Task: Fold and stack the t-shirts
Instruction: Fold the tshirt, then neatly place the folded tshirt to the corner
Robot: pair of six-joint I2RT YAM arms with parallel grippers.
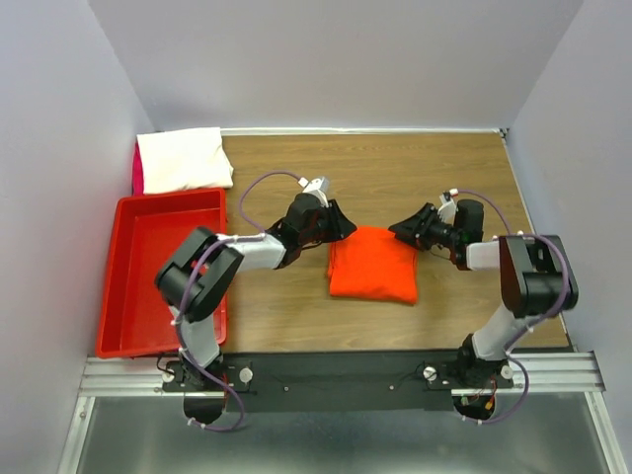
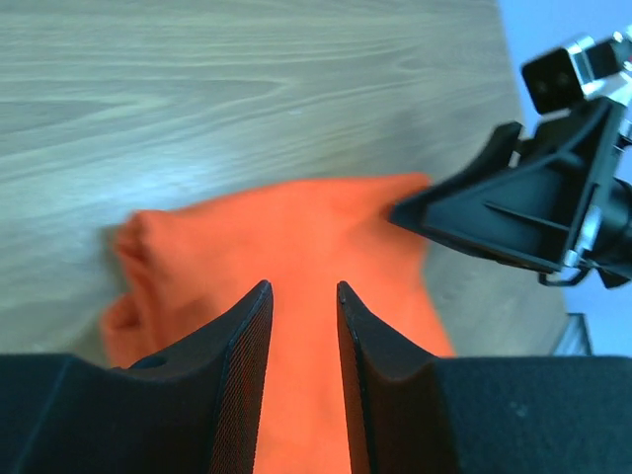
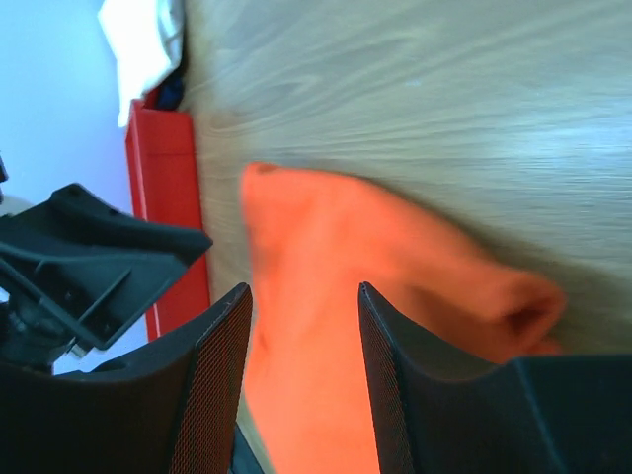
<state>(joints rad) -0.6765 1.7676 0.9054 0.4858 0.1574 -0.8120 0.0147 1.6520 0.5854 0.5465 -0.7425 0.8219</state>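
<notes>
Lying nearest: orange-red t-shirt point(image 1: 373, 265), folded compact, mid-table between the arms.
Left gripper point(image 1: 346, 228): at its far-left corner, jaws narrowly parted, empty.
Right gripper point(image 1: 398, 229): at its far-right corner, jaws wider, empty.
Far-left corner: folded white t-shirt point(image 1: 183, 158), pink t-shirt point(image 1: 137, 170) peeking at its edge.
Risk: pinching only top layers could let the fold fall open on the carry to the stack.

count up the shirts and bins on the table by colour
orange-red t-shirt: 1
white t-shirt: 1
pink t-shirt: 1 (only a sliver shows at the white one's left edge)
red bin: 1
total: 4
</notes>
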